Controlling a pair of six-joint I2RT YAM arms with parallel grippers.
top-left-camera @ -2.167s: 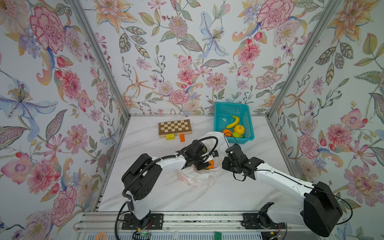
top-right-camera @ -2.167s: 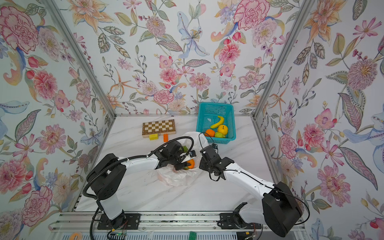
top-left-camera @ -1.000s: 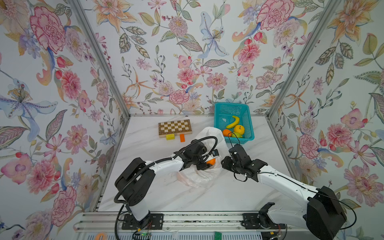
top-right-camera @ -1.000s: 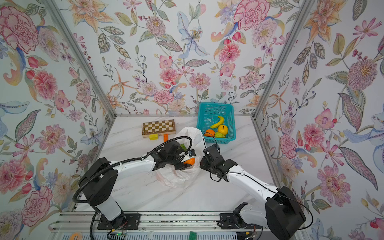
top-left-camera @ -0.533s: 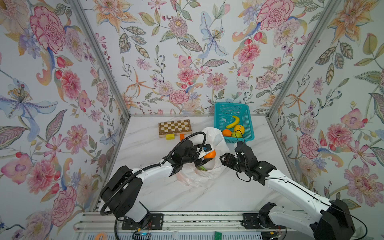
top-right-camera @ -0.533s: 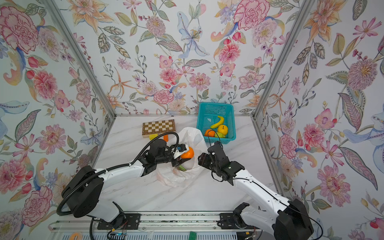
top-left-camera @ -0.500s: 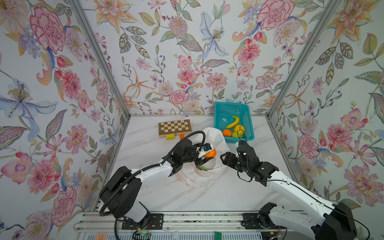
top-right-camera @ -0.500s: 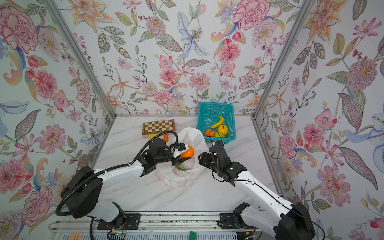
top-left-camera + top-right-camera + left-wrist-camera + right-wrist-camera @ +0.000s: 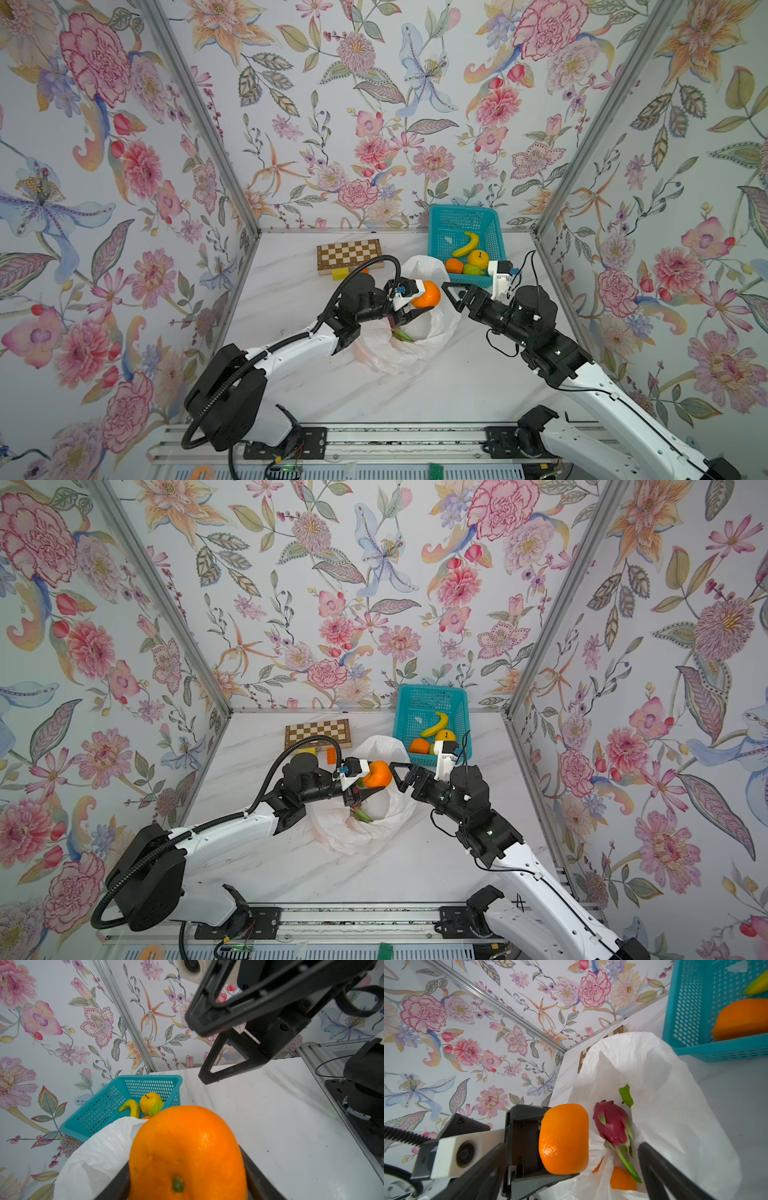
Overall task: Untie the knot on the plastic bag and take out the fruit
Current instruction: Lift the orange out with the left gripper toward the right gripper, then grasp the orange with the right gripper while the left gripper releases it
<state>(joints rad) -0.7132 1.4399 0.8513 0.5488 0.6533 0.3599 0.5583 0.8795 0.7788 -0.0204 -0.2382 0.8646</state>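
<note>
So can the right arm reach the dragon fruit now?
Probably yes: the plastic bag gapes open, the dragon fruit lies uncovered inside, right jaws wide beside it. The left arm's held orange crowds the opening.

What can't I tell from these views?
Both top views: the left gripper and its held orange hide the plastic bag's contents except the dragon fruit tip.
Right wrist view: second orange partly behind a plastic fold; fruit count unclear.
Left wrist view: held orange blocks the bag's inside and is cut off by the frame.
Knot: not discernible.
</note>
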